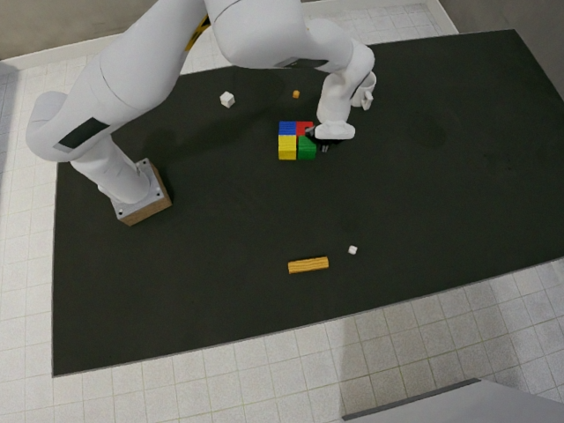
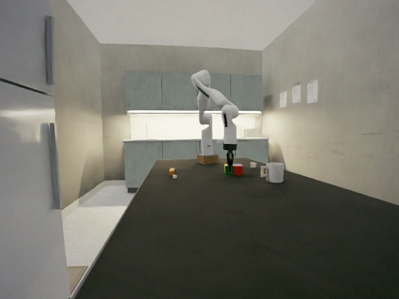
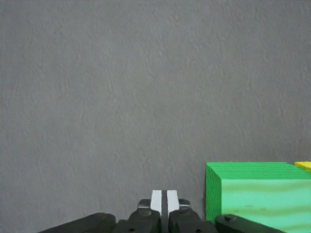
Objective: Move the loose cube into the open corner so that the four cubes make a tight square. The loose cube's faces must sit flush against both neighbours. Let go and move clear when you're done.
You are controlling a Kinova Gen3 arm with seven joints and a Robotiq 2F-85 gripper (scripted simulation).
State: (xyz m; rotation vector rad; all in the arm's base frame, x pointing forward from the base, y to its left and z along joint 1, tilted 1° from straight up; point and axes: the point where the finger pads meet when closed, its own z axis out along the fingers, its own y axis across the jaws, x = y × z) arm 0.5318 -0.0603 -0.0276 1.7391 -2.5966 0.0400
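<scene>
Four cubes stand together in a square on the dark mat: blue, red, yellow and green. The green cube sits against the yellow and the red one. My gripper is shut and empty, low over the mat just beside the green cube's outer face. In the wrist view the shut fingertips are right next to the green cube, with a sliver of the yellow cube behind it. In the exterior view the gripper is low in front of the green cube.
A white mug stands near the cubes, partly hidden by my arm in the top view. A small white cube, a tiny orange cube, a wooden bar and a small white block lie on the mat. The arm's base is at the left.
</scene>
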